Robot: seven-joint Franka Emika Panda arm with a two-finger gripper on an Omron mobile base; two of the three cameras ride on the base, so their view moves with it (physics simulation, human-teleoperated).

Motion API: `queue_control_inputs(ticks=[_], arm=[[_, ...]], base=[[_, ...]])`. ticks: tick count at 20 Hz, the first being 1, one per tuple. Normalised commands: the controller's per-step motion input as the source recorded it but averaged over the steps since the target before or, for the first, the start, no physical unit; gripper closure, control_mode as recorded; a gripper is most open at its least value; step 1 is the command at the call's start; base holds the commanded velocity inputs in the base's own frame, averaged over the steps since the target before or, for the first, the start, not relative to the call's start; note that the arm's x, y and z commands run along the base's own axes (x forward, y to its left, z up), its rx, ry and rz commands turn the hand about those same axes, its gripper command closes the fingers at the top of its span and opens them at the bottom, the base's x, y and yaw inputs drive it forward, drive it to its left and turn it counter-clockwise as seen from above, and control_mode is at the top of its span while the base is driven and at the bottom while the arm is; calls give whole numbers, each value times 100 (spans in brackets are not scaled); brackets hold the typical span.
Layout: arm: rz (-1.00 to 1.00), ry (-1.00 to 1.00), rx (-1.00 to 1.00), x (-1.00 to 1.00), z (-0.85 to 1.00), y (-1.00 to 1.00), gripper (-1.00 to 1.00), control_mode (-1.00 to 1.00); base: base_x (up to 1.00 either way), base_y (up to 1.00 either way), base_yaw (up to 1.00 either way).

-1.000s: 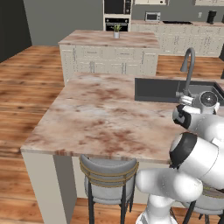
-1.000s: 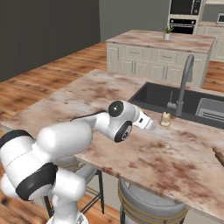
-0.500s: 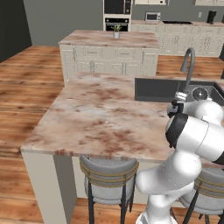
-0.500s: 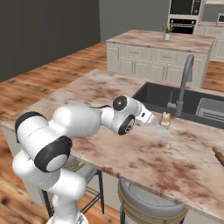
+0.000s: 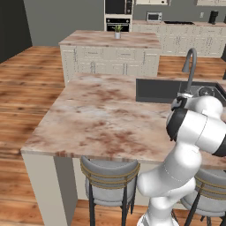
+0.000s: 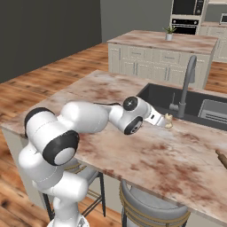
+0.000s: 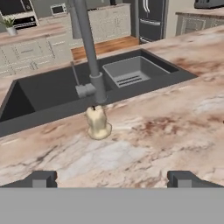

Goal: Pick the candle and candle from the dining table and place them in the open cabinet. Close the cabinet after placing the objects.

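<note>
Left base view: the white arm rises from the lower right of the frame and bends over the right part of the marbled bench, ending near the curved grey tap beside the dark sink.

Right base view: the arm reaches from the lower left across the bench toward the centre right. The gripper is raised above the bench and tilted down, still some way short of the short cream candle, which stands on the bench at the foot of the tap, beside the sink rim. At the right edge a brown object lies on the bench; what it is cannot be told.

Hand view: the two dark fingertips sit at lower left and lower right, the jaws spread wide with nothing between them. The candle is at frame centre, upright, touching neither fingertip.
</note>
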Motion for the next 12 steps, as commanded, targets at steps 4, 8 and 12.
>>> queue_control_inputs(ticks=[4, 8, 12], arm=[[0, 4, 0, 0, 0, -1, -100, -100], [0, 5, 0, 0, 0, -2, -100, -100], [0, 1, 0, 0, 0, 0, -100, -100]], base=[[0, 0, 0], [0, 0, 0], [0, 0, 0]])
